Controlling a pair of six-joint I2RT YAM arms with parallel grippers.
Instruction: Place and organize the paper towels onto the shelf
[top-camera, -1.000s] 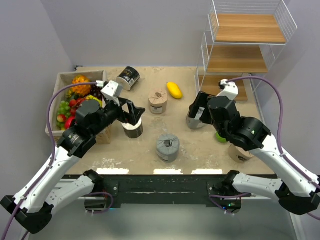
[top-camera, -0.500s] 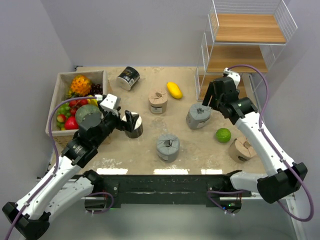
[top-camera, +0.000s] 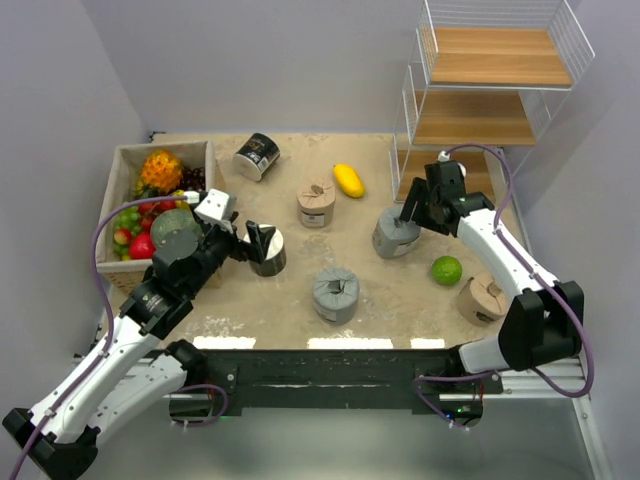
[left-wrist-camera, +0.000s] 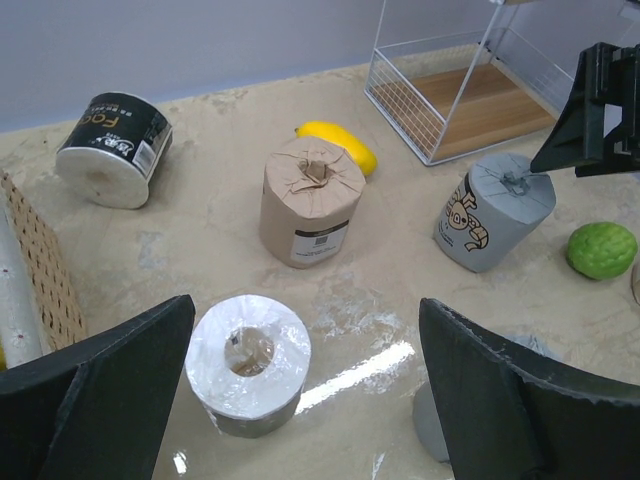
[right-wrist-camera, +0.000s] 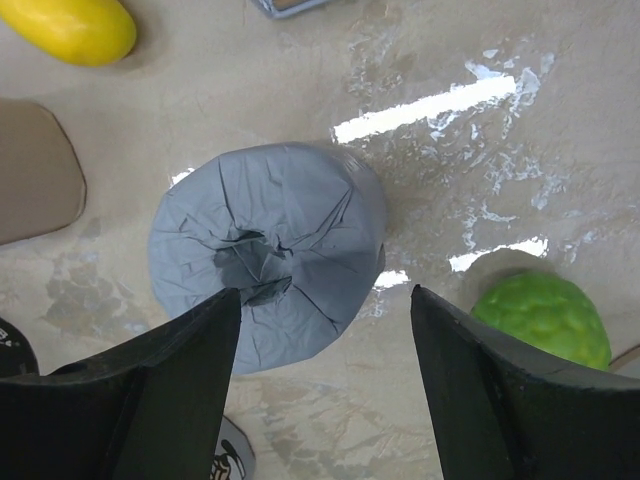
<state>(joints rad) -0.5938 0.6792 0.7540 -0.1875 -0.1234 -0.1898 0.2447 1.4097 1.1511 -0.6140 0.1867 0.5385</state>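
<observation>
All six paper towels sit on the table, with the shelf standing at the far right corner.

The right claw hangs over a grey roll just in front of the shelf's lowest board. Its jaws are parted, one finger over the roll's top by its gathered centre and the other out past the roll's side. On one side a strip of table shows between finger and wrapping, so the roll is not visibly clenched. In the left wrist view this roll stands tilted, with its printed label facing the near side. A green fruit lies just to the near right of it, and a yellow fruit lies further off to the far left.

The left claw is spread wide and grasps nothing. It points at a black roll standing on end left of centre, white core end up, which lies between the two fingers in the left wrist view but apart from both.

The other rolls:
- A tan roll stands upright in the middle of the table, near the yellow fruit.
- A second black roll lies on its side at the far left, beside the box of fruit.
- A second grey roll stands near the front edge, at centre.
- A second tan roll lies at the near right — just in front of and right of the green fruit.
</observation>
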